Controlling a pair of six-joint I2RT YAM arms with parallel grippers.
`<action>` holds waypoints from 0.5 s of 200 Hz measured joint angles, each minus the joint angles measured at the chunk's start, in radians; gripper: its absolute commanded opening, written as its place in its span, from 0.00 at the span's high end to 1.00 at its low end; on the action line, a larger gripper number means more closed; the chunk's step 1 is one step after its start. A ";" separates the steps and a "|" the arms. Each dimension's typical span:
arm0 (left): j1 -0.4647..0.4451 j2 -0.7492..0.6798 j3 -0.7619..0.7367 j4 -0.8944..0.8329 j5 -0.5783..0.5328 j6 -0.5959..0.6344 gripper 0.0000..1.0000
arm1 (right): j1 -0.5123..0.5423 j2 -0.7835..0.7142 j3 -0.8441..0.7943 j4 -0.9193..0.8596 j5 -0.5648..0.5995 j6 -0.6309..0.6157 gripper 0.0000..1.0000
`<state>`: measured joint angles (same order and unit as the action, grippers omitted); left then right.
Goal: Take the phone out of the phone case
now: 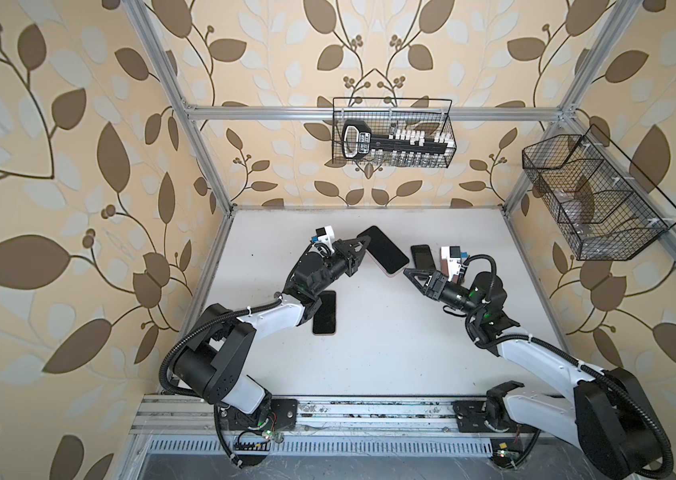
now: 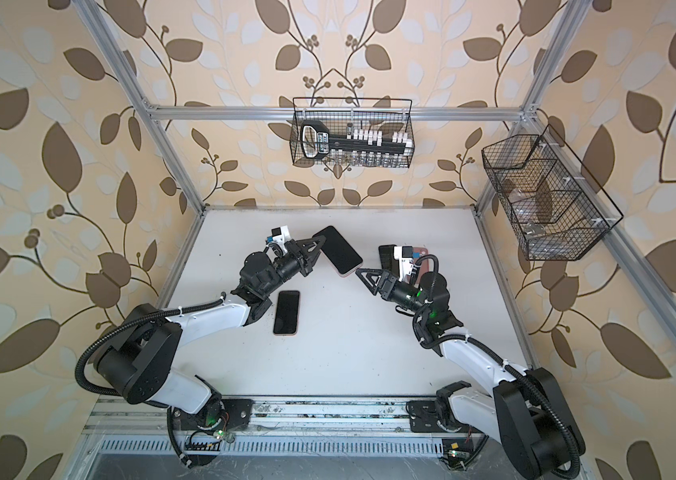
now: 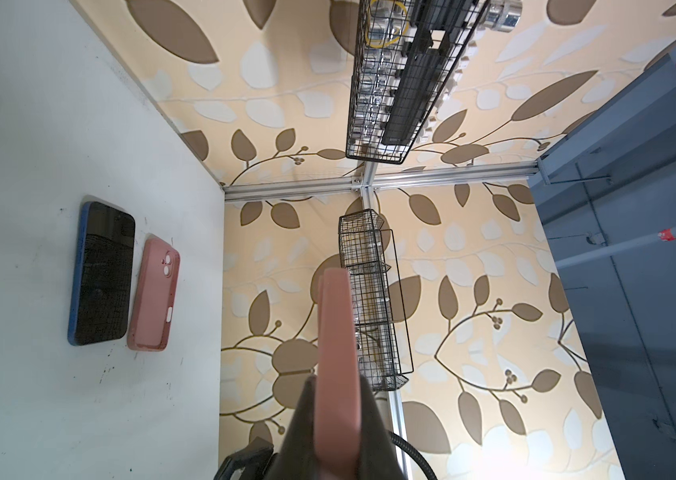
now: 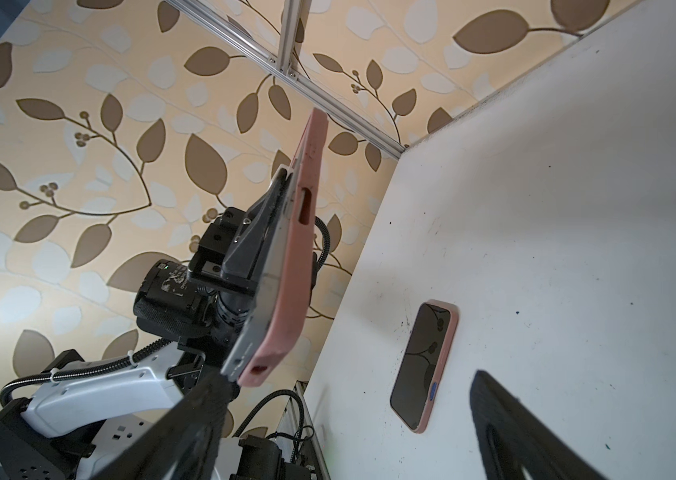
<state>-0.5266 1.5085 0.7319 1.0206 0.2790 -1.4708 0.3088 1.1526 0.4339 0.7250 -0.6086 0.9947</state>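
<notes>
The left gripper (image 1: 360, 248) squeezes the phone (image 1: 384, 249) in its pink case (image 4: 292, 270) tight between its fingers, up in the air. The right gripper (image 1: 411, 275) is open wide, with the phone's free end just beside its fingers. If they pull too hard, the phone could slip from the left fingers and fall on the table (image 1: 390, 353).

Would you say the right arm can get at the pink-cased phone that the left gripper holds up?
Probably yes: the right gripper stands open right at the nearest corner of the pink-cased phone, which the left gripper holds clear of the table, with nothing between them.
</notes>
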 measured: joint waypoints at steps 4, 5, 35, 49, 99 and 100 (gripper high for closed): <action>-0.004 0.000 0.001 0.000 0.000 0.000 1.00 | -0.002 0.005 0.000 0.003 0.000 0.000 0.10; -0.005 0.000 0.001 0.000 0.000 0.000 1.00 | -0.002 0.007 0.000 0.004 0.000 0.000 0.10; -0.005 0.000 0.006 0.001 0.000 0.000 1.00 | -0.006 0.030 0.000 0.024 0.000 0.010 0.10; -0.005 0.000 0.006 0.000 0.000 0.000 1.00 | -0.008 0.033 0.000 0.034 -0.001 0.011 0.10; -0.006 0.000 0.006 0.000 0.000 0.000 1.00 | -0.017 0.035 0.000 0.050 -0.001 0.012 0.10; -0.006 0.000 0.006 0.000 0.000 0.000 1.00 | -0.017 0.035 0.000 0.050 -0.001 0.012 0.10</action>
<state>-0.5327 1.5085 0.7376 1.0210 0.2787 -1.4704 0.2920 1.1877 0.4335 0.7750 -0.6094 1.0065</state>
